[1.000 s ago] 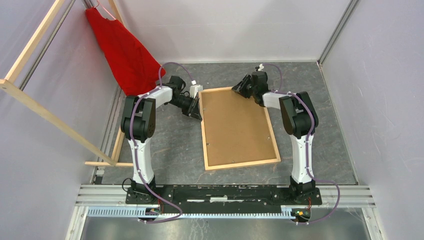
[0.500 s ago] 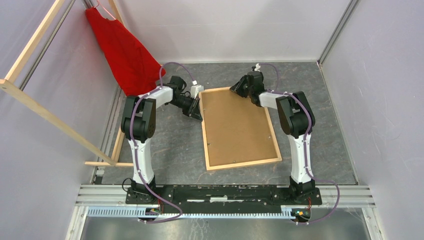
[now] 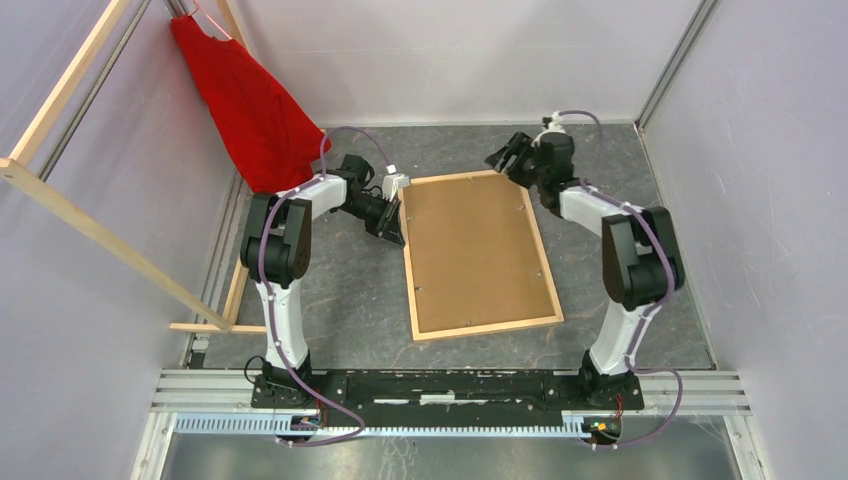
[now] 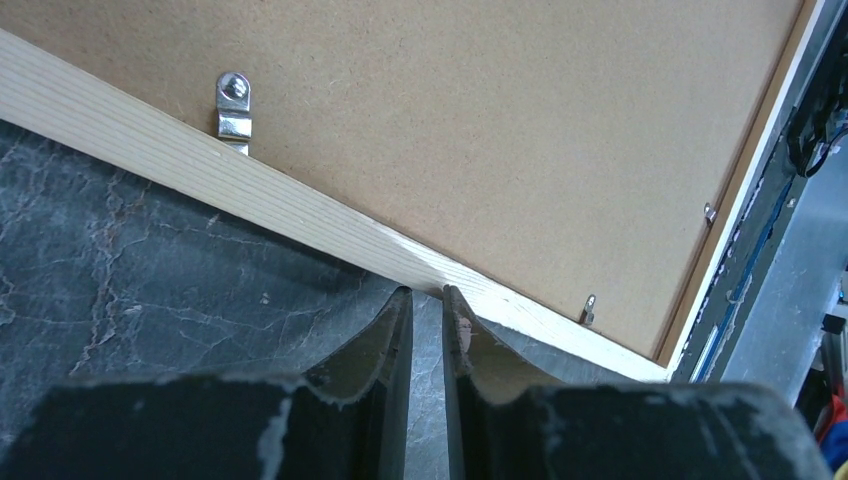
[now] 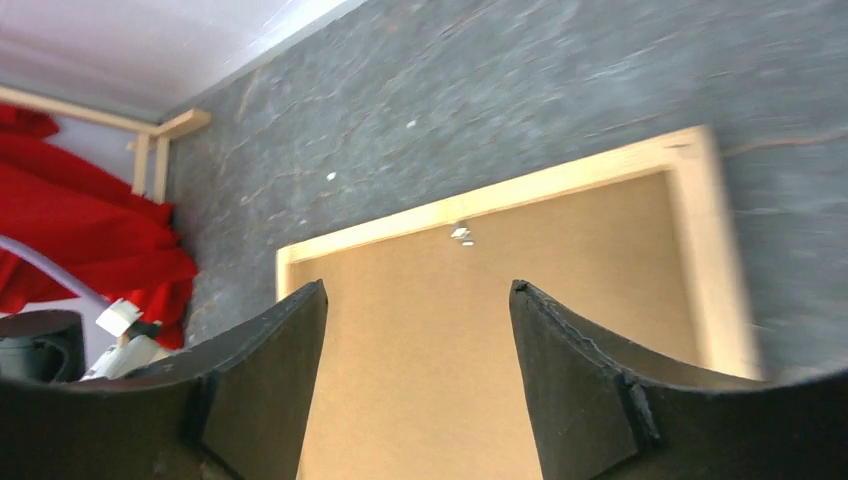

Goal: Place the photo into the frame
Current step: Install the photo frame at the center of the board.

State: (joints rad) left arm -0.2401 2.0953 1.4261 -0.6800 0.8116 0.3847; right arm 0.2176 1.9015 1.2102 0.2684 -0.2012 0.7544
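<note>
Frame (image 3: pixel 487 328): light wood, lying back-up on the grey table (image 3: pixel 340 290), centre of the top view.
Backing board (image 3: pixel 475 250): brown, seated inside the frame, with small metal tabs (image 4: pixel 235 105) along its edge.
Photo: not seen in any view; I cannot tell whether it lies under the board.
Left gripper (image 4: pixel 427 292): fingers drawn almost together, nothing in the slit, tips touching the frame's left rail near the upper left corner.
Right gripper (image 5: pixel 418 288): jaws spread wide and empty, hovering above the upper right corner.
Step in hand: probably work on the back of the frame, with the left arm steadying it.
Next move calls for: the right fingertips brought down squarely onto a tab or the board edge, without shifting the frame.
</note>
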